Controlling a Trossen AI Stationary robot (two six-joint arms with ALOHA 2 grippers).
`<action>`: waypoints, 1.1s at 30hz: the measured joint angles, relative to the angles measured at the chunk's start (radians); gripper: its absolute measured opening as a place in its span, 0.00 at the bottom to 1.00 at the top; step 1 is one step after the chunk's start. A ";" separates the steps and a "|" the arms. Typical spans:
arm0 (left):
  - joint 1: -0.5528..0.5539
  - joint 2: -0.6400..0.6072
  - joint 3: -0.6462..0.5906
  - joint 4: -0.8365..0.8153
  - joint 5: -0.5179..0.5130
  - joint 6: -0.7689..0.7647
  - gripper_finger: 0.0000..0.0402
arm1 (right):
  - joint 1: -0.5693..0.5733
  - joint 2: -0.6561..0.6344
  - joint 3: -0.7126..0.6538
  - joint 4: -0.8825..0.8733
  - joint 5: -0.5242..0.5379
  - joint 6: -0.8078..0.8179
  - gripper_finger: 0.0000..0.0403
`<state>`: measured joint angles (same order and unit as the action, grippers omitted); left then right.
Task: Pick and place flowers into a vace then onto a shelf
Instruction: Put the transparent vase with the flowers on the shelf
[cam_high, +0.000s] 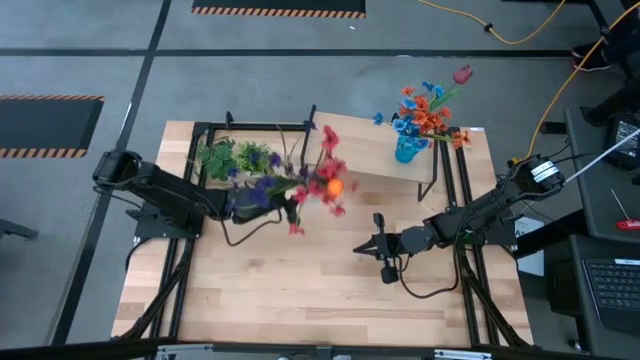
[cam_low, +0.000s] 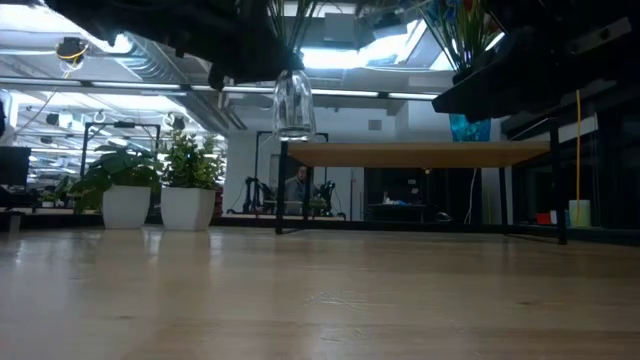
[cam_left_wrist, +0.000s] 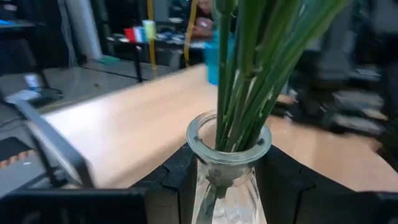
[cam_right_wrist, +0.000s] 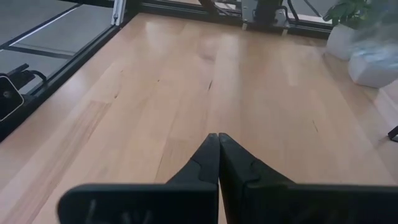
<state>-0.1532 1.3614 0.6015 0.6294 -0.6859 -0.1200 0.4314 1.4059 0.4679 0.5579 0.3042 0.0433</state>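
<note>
Clear glass vase (cam_left_wrist: 227, 168) w/ green stems gripped between left gripper (cam_left_wrist: 227, 186) fingers, lifted off tabletop (cam_low: 320, 300) in low view, high view only shows blooms (cam_high: 318, 180) ahead of it, shelf (cam_high: 375, 150) w/ blue vase (cam_high: 407, 148) beyond, right gripper (cam_right_wrist: 218, 155) closed, empty.

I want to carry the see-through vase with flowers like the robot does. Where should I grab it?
Probably the narrow neck of the clear vase, just under its flared rim, pinching from both sides as the left gripper does; the rim should stop slipping and the stems stay clear.
</note>
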 joint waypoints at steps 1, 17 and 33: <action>0.021 -0.009 0.001 0.003 0.005 0.004 0.31 | -0.002 0.000 0.000 0.000 0.000 0.000 0.00; 0.262 0.057 0.185 -0.012 0.192 0.092 0.31 | -0.037 0.000 0.000 -0.001 -0.002 0.009 0.00; 0.445 0.209 0.381 -0.106 0.322 0.115 0.31 | -0.036 0.000 0.000 0.000 -0.002 0.026 0.00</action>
<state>0.2921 1.5706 0.9828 0.5232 -0.3635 -0.0048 0.3950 1.4059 0.4681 0.5577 0.3027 0.0696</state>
